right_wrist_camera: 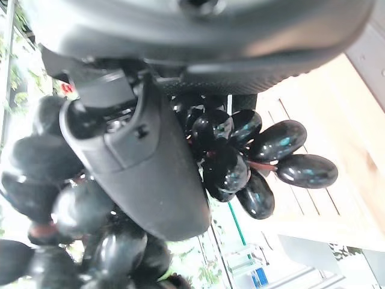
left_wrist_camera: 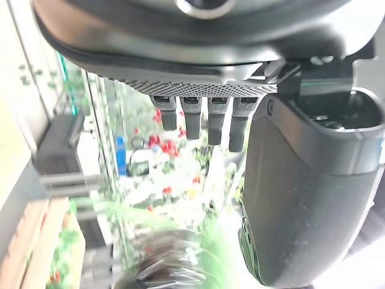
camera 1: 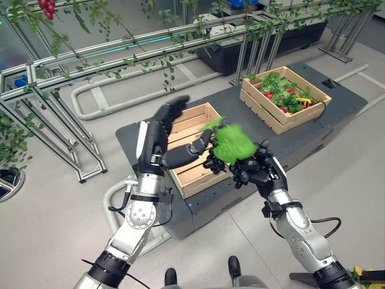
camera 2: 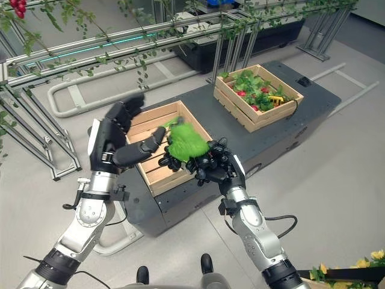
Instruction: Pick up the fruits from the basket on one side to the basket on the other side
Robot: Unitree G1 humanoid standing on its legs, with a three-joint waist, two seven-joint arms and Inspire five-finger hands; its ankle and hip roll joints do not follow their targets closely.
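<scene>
A bunch of black grapes topped with bright green leaves hangs in my right hand, whose fingers are curled round it, above the right edge of the near wooden crate. The right wrist view has the glossy grapes pressed against the thumb. That crate looks empty inside. My left hand is raised over the crate's left side, open, palm turned toward the grapes, thumb reaching close to the bunch. A second crate at the far right holds leafy greens and red fruit.
Both crates stand on a dark grey platform. A metal frame hung with vines runs along the left and back. Grey floor surrounds the platform, and yellow flowers sit at the lower right.
</scene>
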